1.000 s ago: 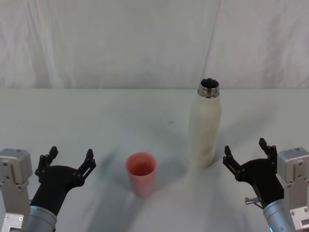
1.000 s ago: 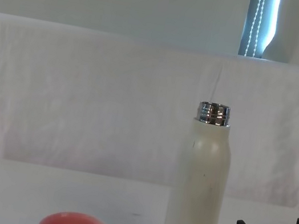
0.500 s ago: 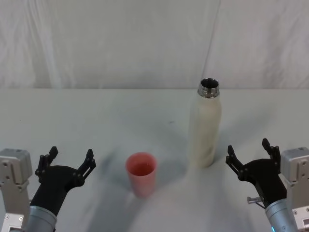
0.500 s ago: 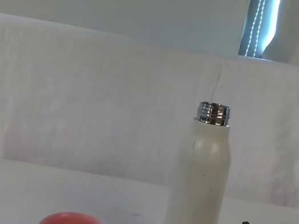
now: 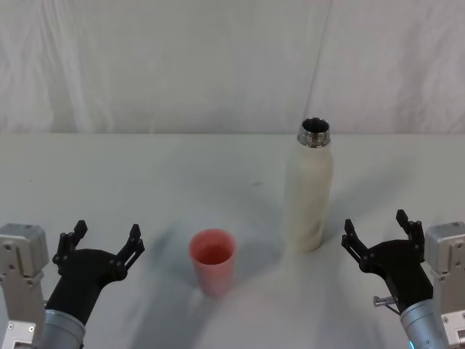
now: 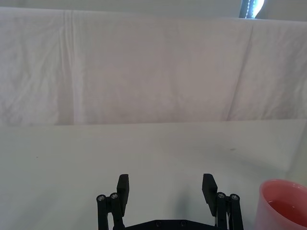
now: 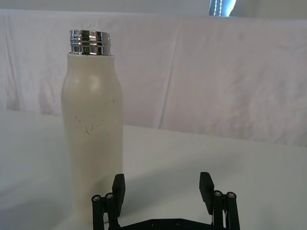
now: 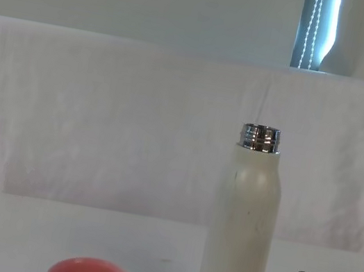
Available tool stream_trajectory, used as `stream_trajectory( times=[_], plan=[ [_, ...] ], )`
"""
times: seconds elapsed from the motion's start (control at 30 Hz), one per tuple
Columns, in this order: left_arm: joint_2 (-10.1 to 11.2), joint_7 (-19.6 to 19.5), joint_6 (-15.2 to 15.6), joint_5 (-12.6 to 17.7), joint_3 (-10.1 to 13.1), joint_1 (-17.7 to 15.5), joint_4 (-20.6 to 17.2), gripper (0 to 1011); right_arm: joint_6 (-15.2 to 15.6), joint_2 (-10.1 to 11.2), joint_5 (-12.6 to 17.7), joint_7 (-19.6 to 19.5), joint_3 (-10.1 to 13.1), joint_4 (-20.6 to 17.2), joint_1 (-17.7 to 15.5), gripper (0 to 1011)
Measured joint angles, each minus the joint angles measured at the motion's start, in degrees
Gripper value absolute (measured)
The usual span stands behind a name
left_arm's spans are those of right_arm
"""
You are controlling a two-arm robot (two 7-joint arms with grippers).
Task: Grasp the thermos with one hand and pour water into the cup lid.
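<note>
No legible text, label, brand or number on anything in view.

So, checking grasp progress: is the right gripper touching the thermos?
Apart. The head view shows bare table between the open right gripper and the thermos.

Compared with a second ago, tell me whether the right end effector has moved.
Yes. In the head view the right end effector has drifted rightward, away from the standing thermos, widening the gap. It is open.
</note>
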Motion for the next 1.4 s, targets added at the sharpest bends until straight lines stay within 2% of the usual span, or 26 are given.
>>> stream_trajectory(
  times=[0.43,0.87,1.17,1.4],
  plan=[
    [0.0,0.0,0.0,0.0,0.0,0.0,0.0,1001,0.1,-0.4,0.1,0.0,0.1,1.3,0.8,1001],
    [0.0,0.0,0.0,0.0,0.0,0.0,0.0,1001,0.4,-0.4,0.1,0.4,-0.5,0.4,1.0,1001],
    [0.0,0.0,0.0,0.0,0.0,0.0,0.0,1001,0.4,-0.7,0.4,0.4,-0.4,4.4,2.5,1001],
    [0.0,0.0,0.0,0.0,0.0,0.0,0.0,1001,0.1,-0.9,0.5,0.1,-0.1,5.7,3.0,1001]
  ],
)
